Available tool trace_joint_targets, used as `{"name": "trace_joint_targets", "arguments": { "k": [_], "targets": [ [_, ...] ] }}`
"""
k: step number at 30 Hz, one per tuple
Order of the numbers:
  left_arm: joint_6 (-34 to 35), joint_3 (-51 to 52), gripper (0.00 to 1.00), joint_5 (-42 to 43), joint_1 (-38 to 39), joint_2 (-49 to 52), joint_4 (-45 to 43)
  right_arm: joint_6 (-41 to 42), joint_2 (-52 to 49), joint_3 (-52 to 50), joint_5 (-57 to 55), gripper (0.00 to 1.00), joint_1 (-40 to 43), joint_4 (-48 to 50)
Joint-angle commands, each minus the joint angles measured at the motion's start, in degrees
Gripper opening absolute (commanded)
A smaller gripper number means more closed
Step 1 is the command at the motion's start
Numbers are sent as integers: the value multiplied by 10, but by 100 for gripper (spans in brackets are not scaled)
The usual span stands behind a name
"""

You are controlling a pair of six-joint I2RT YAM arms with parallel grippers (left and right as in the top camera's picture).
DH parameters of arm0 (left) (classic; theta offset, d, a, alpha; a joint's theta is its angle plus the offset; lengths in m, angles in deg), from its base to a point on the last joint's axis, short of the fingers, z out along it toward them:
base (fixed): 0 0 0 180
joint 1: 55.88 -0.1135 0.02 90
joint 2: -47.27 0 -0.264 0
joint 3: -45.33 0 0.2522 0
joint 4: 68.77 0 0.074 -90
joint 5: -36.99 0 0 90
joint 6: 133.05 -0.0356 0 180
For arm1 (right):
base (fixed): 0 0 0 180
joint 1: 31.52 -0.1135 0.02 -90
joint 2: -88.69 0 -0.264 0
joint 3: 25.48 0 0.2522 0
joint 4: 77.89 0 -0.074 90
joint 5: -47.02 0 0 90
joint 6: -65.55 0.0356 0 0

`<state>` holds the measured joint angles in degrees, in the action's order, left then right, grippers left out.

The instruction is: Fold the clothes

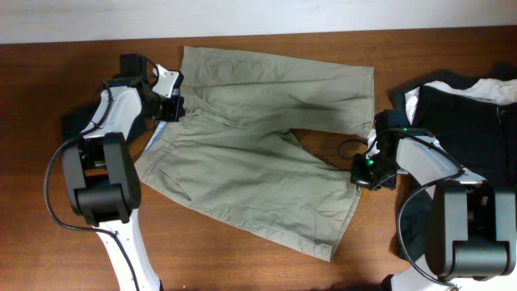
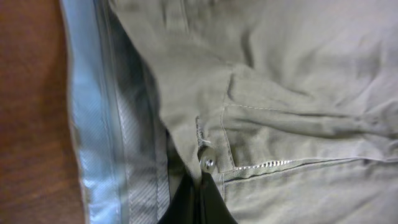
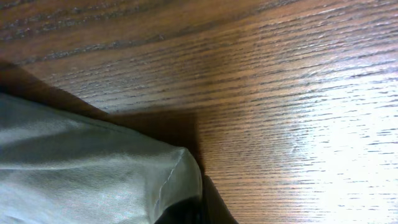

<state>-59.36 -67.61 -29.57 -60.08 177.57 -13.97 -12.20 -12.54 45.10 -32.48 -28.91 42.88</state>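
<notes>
The khaki shorts [image 1: 258,162] lie spread flat on the wooden table, waistband to the left, legs to the right. My left gripper [image 1: 174,107] is shut on the waistband by the button [image 2: 208,162]; the pale blue lining [image 2: 87,124] shows beside it. My right gripper [image 1: 361,176] is shut on the hem corner of the lower leg [image 3: 180,168]. A black and white garment [image 1: 464,105] lies in a heap at the far right.
The wooden table [image 1: 242,259] extends to the front. A dark cloth piece [image 1: 74,123] sits under the left arm, another [image 1: 414,226] near the right arm's base. The pale wall strip [image 1: 258,16] runs along the back edge.
</notes>
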Motion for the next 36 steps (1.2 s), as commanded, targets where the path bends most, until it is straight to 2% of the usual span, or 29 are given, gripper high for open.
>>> {"name": "trace_joint_targets", "arguments": {
  "k": [1,3,5,6,15,16,17,18,19,20,22,23,24,26,28,31,35,36],
  "targets": [
    [0,-57,0,7,-9,7,25,7,-4,10,-17,4,-3,-7],
    [6,-67,0,-19,-23,7,28,22,-4,10,-43,4,-3,-15],
    [6,-67,0,-90,-34,7,32,23,-4,10,-57,4,-3,-19],
    [6,-67,0,-123,-37,9,31,50,-4,10,-87,4,-3,-28],
    [39,-68,1,-176,-38,37,38,41,-4,10,-91,4,-3,-33],
    [43,-73,18,-175,-38,37,38,41,-4,10,-91,4,-3,-33],
    [43,-90,19,-175,-38,37,54,41,-4,10,-91,4,-3,-36],
    [43,-114,18,-175,-38,37,76,41,-4,10,-91,4,-3,-38],
    [43,-151,8,-175,-38,37,105,41,-4,10,-91,4,-3,-39],
    [43,-182,2,-175,-38,37,125,41,-4,10,-91,4,-3,-39],
    [43,-196,5,-172,-38,37,153,41,-4,10,-113,4,-3,-38],
    [43,-196,20,-165,-38,37,181,41,-4,12,-125,37,-2,-38],
    [43,-197,21,-153,-38,36,207,41,-4,19,-126,72,3,-45],
    [38,-209,20,-155,-40,-1,273,45,10,98,-107,72,61,-123],
    [38,-214,23,-158,-41,-76,308,28,47,153,-67,73,76,-177],
    [40,-214,25,-158,-41,-153,395,26,118,165,-3,73,74,-228],
    [95,-214,25,-158,-41,-185,480,51,257,165,5,73,74,-291],
    [99,-193,25,-158,-41,-185,489,69,292,164,5,69,74,-308]
  ]
}}
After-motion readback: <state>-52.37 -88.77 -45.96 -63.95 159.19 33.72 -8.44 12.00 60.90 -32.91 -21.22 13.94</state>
